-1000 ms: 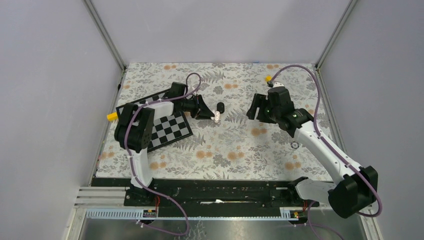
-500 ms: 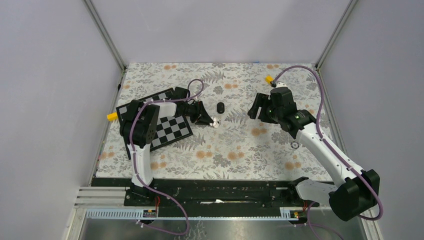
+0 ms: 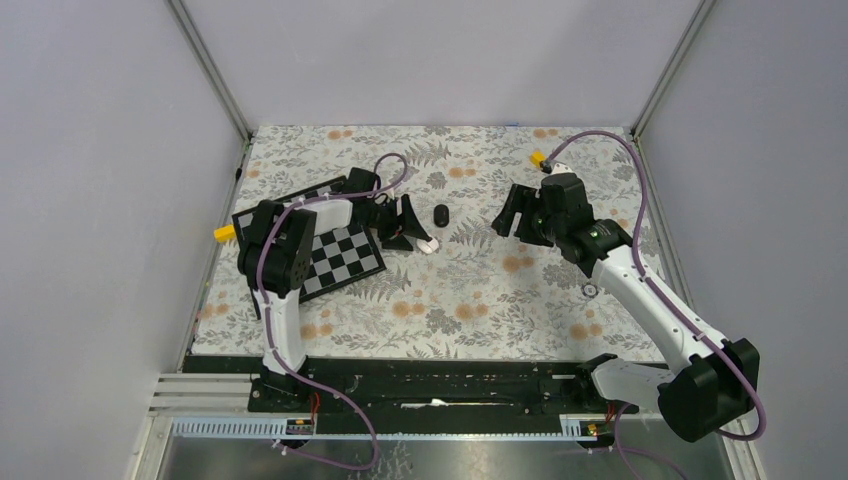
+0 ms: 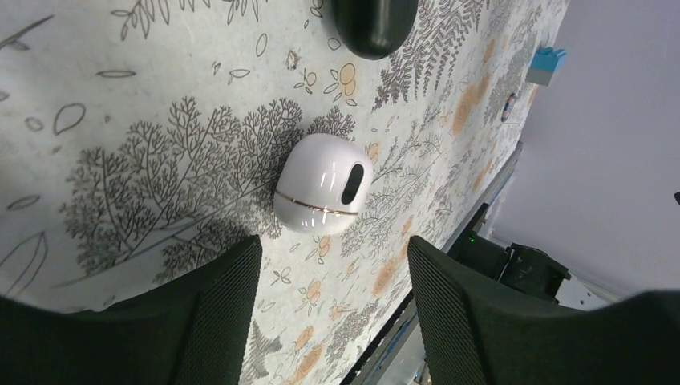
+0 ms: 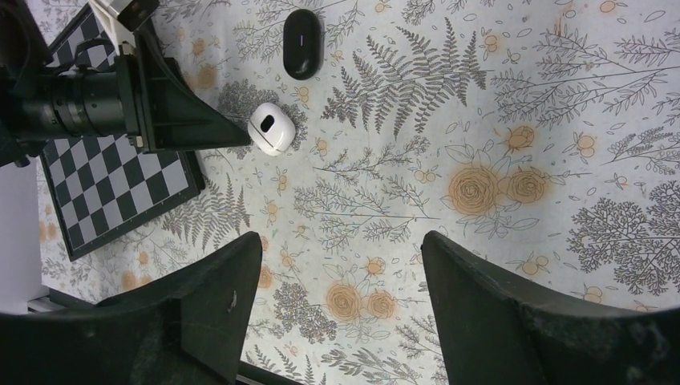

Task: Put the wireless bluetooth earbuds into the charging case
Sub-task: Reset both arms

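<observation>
A white egg-shaped case (image 3: 428, 244) with a thin gold seam and a black oval mark lies shut on the floral mat. It also shows in the left wrist view (image 4: 323, 194) and the right wrist view (image 5: 273, 128). A black oval pod (image 3: 441, 214) lies just beyond it, apart from it, and shows in both wrist views (image 4: 374, 24) (image 5: 301, 43). No loose earbud shows. My left gripper (image 3: 414, 237) (image 4: 333, 249) is open and empty, just short of the white case. My right gripper (image 3: 509, 216) (image 5: 341, 249) is open and empty, above the mat to the right.
A black-and-white checkerboard (image 3: 330, 255) lies under the left arm and shows in the right wrist view (image 5: 104, 192). A small metal ring (image 3: 589, 290) lies on the mat by the right arm. A small blue block (image 4: 545, 60) sits at the mat's far edge.
My left gripper has turned and moved down a little. The white case has shifted slightly toward the near side and lies free in front of it. The right gripper has barely moved.
</observation>
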`<action>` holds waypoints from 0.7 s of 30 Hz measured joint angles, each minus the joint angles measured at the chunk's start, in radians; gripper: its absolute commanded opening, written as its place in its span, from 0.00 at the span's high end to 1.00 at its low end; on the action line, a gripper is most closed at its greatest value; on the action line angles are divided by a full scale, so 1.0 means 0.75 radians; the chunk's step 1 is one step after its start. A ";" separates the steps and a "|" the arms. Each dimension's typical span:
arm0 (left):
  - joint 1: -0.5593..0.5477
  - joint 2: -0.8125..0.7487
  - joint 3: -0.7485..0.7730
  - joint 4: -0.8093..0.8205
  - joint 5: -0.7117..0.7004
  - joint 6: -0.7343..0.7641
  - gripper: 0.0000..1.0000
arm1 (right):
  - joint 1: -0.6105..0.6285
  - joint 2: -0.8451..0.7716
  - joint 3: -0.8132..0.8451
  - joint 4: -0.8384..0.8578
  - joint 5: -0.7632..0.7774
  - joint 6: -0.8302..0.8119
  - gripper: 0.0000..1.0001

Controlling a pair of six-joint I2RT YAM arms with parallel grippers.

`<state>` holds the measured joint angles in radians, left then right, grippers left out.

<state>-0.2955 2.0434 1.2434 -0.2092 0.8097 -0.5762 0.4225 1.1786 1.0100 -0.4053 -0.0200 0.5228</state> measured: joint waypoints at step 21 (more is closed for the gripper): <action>0.001 -1.135 -0.064 -0.390 -0.706 0.236 0.01 | 0.000 0.067 0.186 -0.290 0.699 0.002 0.00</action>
<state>-0.2951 1.1923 1.1957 -0.5014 0.2802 -0.3992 0.4225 1.2285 1.1496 -0.6228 0.5045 0.5243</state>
